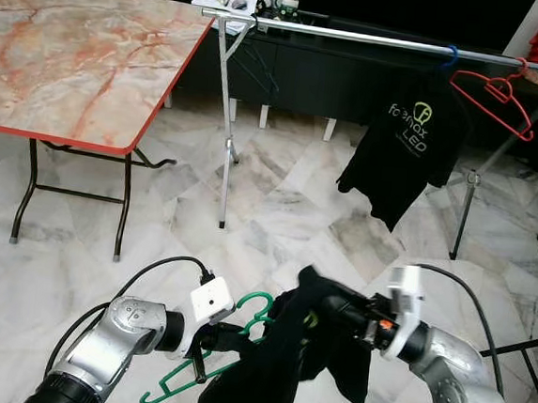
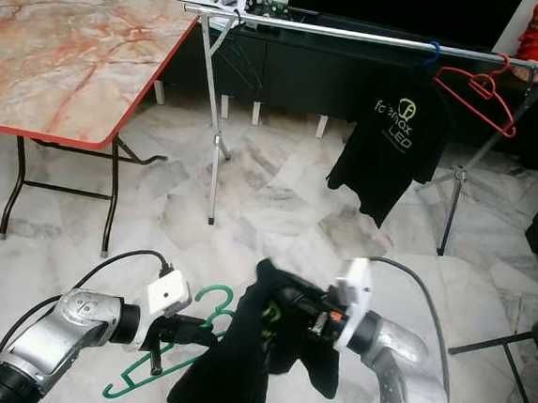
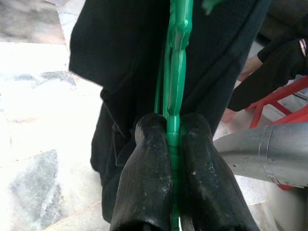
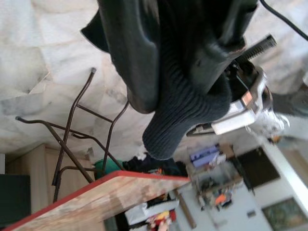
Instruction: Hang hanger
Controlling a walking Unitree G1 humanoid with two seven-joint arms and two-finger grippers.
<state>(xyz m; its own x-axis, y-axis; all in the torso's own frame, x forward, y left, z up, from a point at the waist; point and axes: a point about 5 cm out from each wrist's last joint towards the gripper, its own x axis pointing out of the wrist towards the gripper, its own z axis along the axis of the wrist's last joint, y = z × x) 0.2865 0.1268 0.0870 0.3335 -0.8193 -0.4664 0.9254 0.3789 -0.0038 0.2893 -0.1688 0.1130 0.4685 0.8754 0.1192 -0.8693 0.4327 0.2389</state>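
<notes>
My left claw (image 1: 229,335) is clamped tight on the green hanger (image 1: 200,370); in the left wrist view both fingers (image 3: 149,178) pinch the plastic with no gap. My right claw (image 1: 321,312) is buried in the black shirt (image 1: 273,372) that drapes over the hanger, so I cannot tell how far its fingers are parted or whether they really have the cloth. I hold hanger and shirt low, just in front of me, between my two arms. The rail (image 1: 359,37) I judge to be the goal runs crosswise ahead and well above, well apart from both claws. It already carries a shirt with a logo (image 1: 406,143) and a red hanger (image 1: 495,99). The green hanger's hook (image 1: 260,304) points up toward my right claw, its long axis slanting down to my left, so my left arm must lift it forward and upward to the bare stretch of rail between the rack's leg (image 1: 224,122) and the hung shirt
</notes>
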